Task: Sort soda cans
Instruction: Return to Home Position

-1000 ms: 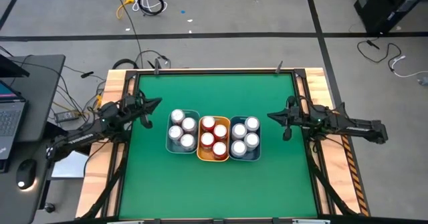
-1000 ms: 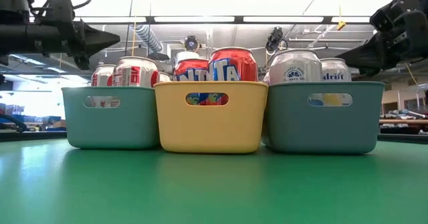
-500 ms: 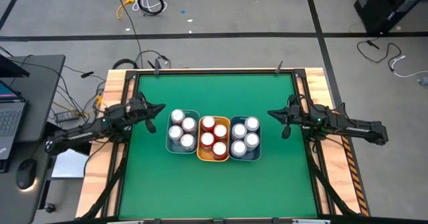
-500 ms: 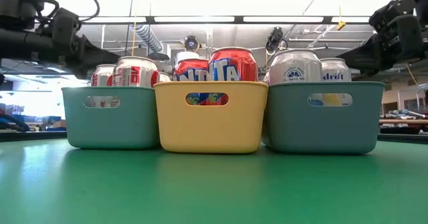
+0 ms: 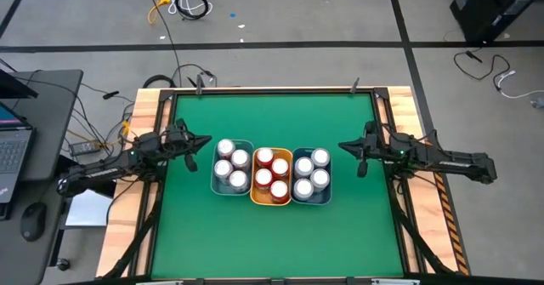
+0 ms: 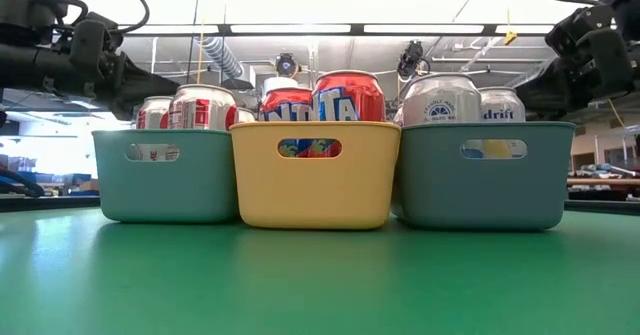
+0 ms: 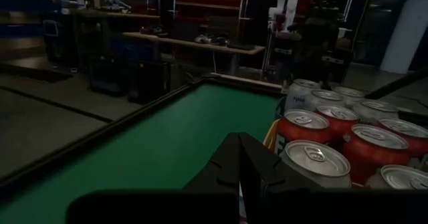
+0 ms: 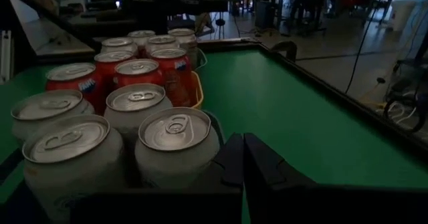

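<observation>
- High view: twelve soda cans (image 5: pixel 280 166) stand mid-table, four in each of three touching bins (image 5: pixel 270 203).
- Low view: one yellow bin (image 6: pixel 315 190) sits between two blue-grey bins (image 6: pixel 165 190).
- Left wrist view: my left pincer (image 7: pixel 239 158) is closed and empty, beside the bins.
- Right wrist view: my right pincer (image 8: pixel 242 158) is closed and empty, on the opposite side.

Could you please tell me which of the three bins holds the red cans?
The yellow middle bin holds the red cans; the teal bins flanking it hold pale cans.
</observation>
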### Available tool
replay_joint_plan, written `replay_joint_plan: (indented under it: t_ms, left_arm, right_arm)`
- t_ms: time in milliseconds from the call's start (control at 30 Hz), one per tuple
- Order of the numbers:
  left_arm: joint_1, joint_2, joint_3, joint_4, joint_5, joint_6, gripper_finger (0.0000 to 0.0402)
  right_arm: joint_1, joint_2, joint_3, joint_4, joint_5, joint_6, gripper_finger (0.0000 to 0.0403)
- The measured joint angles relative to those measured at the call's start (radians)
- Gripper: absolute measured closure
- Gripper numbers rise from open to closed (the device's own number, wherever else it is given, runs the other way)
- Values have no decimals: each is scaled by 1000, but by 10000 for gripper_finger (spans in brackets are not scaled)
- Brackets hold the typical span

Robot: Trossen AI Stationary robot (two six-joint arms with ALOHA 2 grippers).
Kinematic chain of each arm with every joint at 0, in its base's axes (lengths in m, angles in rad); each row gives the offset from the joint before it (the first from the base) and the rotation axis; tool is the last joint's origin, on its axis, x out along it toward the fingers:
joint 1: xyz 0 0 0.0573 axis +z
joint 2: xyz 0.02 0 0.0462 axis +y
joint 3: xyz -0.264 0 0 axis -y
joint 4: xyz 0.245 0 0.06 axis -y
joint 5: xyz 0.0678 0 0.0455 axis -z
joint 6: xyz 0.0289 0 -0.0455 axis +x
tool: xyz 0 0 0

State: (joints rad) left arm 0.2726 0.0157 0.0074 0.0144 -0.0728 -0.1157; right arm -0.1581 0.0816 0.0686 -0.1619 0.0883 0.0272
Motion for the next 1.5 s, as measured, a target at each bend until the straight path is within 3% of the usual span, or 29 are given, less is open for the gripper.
replay_joint_plan:
  t_ms: [1500]
  left_arm:
    - [0, 0, 0, 50, -3, -1, 392]
  right_arm:
    - [0, 2, -1, 10, -8, 23, 398]
